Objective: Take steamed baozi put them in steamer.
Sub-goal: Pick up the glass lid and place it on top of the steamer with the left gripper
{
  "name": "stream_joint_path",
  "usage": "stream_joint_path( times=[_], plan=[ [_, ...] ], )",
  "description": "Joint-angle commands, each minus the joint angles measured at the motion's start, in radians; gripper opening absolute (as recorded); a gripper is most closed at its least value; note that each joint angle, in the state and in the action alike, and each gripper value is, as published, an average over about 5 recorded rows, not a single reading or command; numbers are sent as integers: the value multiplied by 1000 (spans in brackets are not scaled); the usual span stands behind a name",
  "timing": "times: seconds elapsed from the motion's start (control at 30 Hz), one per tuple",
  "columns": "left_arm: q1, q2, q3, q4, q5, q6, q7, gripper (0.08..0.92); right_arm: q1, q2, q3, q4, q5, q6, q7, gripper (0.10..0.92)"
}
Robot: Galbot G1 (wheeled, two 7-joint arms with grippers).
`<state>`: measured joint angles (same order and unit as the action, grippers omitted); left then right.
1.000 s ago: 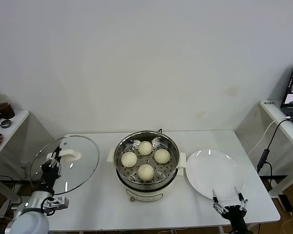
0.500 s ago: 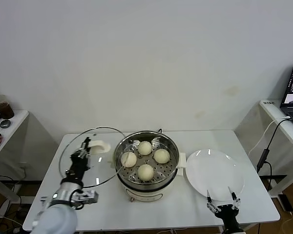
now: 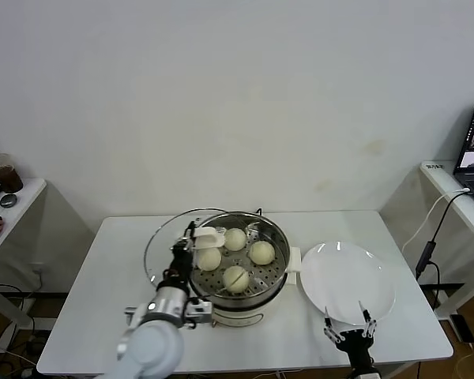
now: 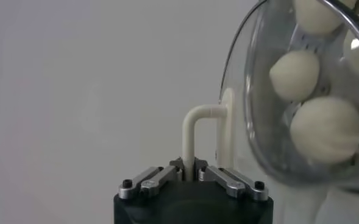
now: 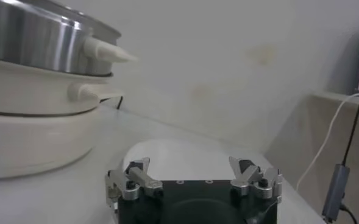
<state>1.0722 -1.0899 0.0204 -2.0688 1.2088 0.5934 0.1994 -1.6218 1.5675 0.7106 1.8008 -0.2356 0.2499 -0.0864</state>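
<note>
Lid [image 3: 178, 245]: held roughly level at centre-left of the head view, overlapping the steamer's left rim.
Left gripper [image 4: 193, 173]: clamped on the lid's white handle [image 4: 203, 131], nearer arm to the pot.
Steamed baozi [image 3: 235, 277]: all four sit on the perforated tray.
Steamer [image 3: 275, 294]: centre of frame, on the table [image 3: 103, 316]; opening lies just right of the lid.
Plate [image 3: 347, 280]: bare, right of the pot.
Right gripper [image 3: 346, 335]: fingers spread, holding nothing, lower right by the plate's near edge.
</note>
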Motion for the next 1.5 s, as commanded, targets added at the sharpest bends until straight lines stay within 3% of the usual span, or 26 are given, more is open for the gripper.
stream_joint_path(
  times=[0.03, 0.37, 1.5],
  plan=[
    [-95, -158, 129, 85, 190, 26, 77, 170, 9, 10, -11, -11, -34, 13, 19, 823],
    [-116, -217, 146, 163, 217, 20, 74, 170, 7, 9, -11, -10, -25, 13, 18, 823],
    [-86, -247, 129, 221, 254, -1, 56, 170, 10, 8, -20, -26, -21, 10, 11, 823]
  ],
)
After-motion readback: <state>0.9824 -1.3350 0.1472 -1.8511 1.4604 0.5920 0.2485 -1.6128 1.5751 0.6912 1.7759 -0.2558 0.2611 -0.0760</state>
